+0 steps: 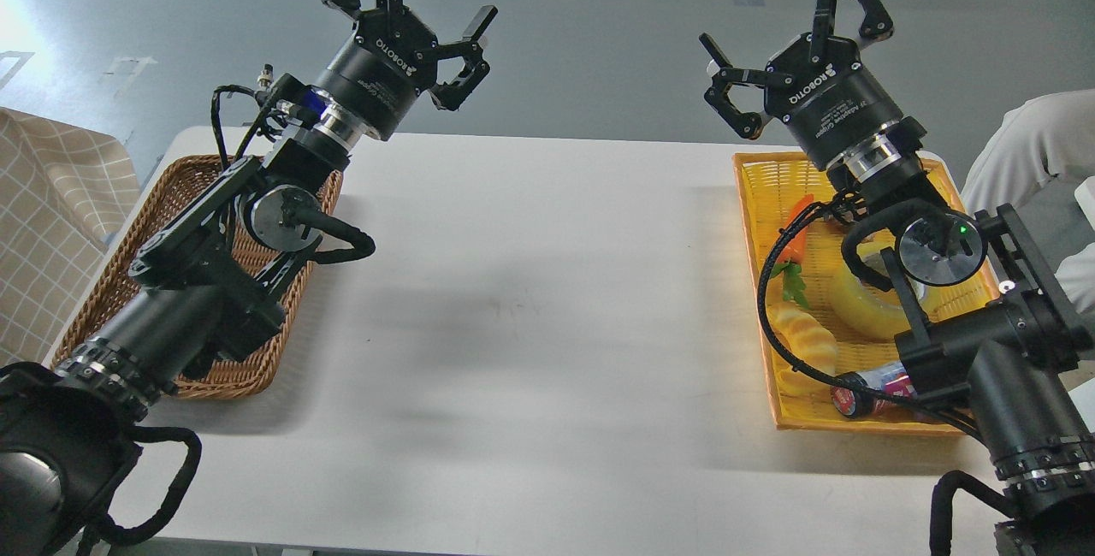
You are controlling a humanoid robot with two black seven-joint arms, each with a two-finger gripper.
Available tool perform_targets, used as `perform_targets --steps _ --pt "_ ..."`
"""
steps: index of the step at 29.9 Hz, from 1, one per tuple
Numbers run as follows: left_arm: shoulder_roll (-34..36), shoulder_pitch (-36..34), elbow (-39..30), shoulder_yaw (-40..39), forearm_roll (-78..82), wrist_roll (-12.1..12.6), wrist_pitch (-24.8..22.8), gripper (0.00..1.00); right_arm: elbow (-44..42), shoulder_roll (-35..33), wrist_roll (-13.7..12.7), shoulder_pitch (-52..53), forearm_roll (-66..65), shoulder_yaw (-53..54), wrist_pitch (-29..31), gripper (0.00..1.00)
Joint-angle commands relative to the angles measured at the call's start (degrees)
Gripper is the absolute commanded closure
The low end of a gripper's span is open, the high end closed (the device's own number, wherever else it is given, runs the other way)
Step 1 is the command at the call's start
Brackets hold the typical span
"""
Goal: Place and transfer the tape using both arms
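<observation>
The tape (866, 304), a glossy yellow roll, lies in the yellow basket (756, 222) at the right, partly hidden behind my right arm. My right gripper (791, 21) is raised above the basket's far end, its fingers spread open and holding nothing. My left gripper (419, 4) is raised over the far left of the table, above the brown wicker basket (184, 184), also open and empty. Both hands point away from me, well above the tabletop.
The yellow basket also holds a carrot toy (796, 222), a yellow ridged bread toy (808, 338) and a red can (864, 393). A white table (530, 308) lies between the baskets. A checked cloth (43, 214) is at far left; a person's white sleeve (1035, 145) at right.
</observation>
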Motion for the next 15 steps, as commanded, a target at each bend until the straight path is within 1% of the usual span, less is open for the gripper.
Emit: perform_targets --steps 1,15 --pt "0.0 0.0 0.1 0.1 0.0 0.0 0.0 0.02 0.0 0.1 0.0 0.0 0.0 -0.1 0.0 0.00" --pt "0.1 0.0 0.0 0.0 0.0 0.1 0.0 0.02 0.1 0.1 0.0 -0.1 0.0 -0.1 0.0 0.00"
